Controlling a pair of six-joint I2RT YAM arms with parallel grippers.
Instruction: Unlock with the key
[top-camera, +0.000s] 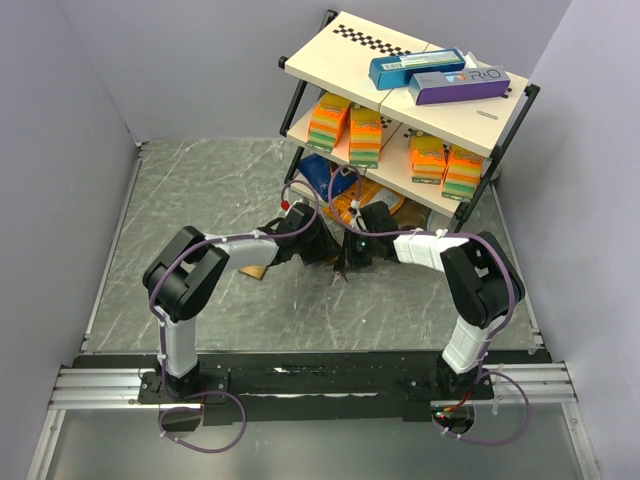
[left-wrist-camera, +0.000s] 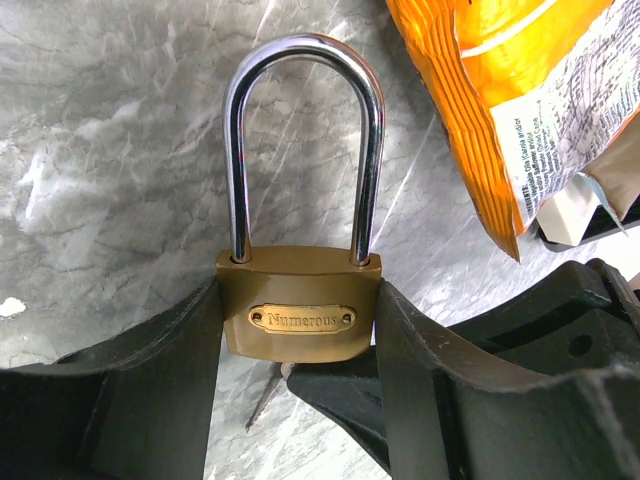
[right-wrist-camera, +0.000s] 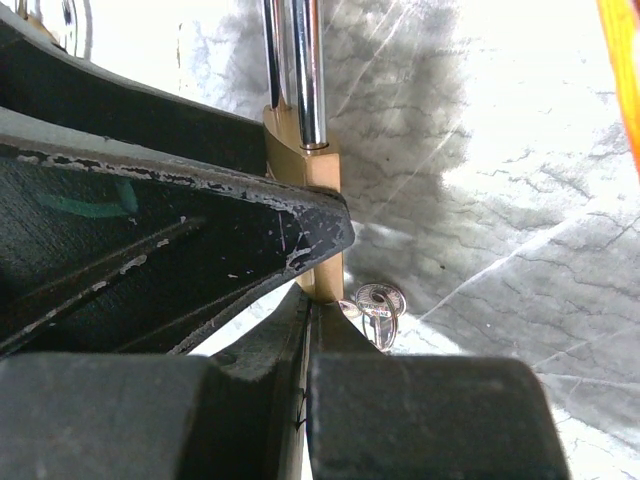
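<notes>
At the padlock's (left-wrist-camera: 300, 285) bottom end, shackle (left-wrist-camera: 305, 45) pointing away from the left tool (left-wrist-camera: 298, 345) clamping it, the key (right-wrist-camera: 377, 300) sits just beside the closed tips of the right tool (right-wrist-camera: 310, 322).

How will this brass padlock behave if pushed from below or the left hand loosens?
The brass padlock looks solid, so probably rigid and heavy for its size. Its smooth sides may slide between the left hand's fingers under a push. The long shackle likely makes it topple flat rather than roll.
</notes>
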